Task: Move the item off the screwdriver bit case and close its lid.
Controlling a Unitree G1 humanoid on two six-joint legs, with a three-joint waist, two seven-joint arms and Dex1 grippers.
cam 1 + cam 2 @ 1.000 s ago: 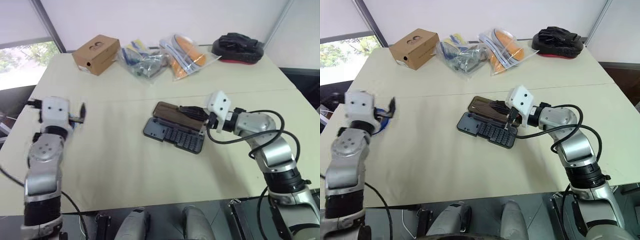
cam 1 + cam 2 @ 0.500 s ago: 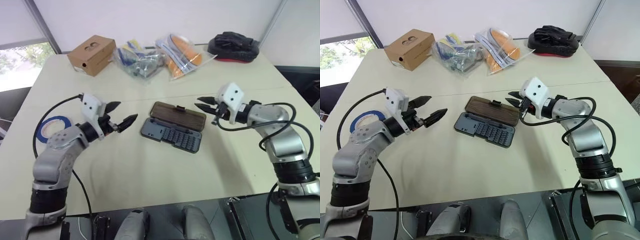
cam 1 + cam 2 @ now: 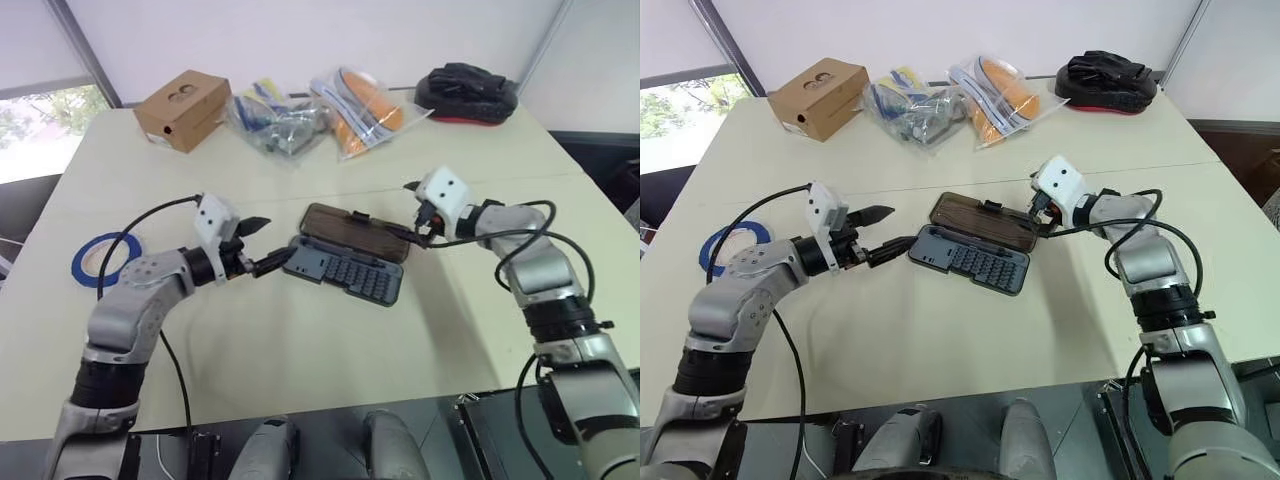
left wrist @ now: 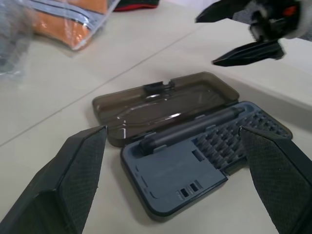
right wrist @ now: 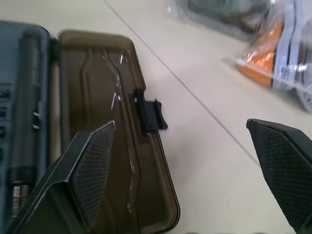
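The screwdriver bit case lies open in the middle of the table, rows of bits showing. Its smoky brown lid lies flat behind it, black latch on the far edge. The item, a blue roll of tape, rests on the table far to the left, apart from the case. My left gripper is open and level at the case's left end, holding nothing. At the lid's right end my right gripper is open and empty; it also appears as the right gripper beyond the case.
Along the table's back stand a brown cardboard box, two plastic bags of parts and a black padded thing. Bare tabletop lies in front of the case up to the near edge.
My left gripper has swung right, from beside the tape to the case's left end. My right gripper, shut at the lid a second ago, has opened and now stands at the lid's right end.
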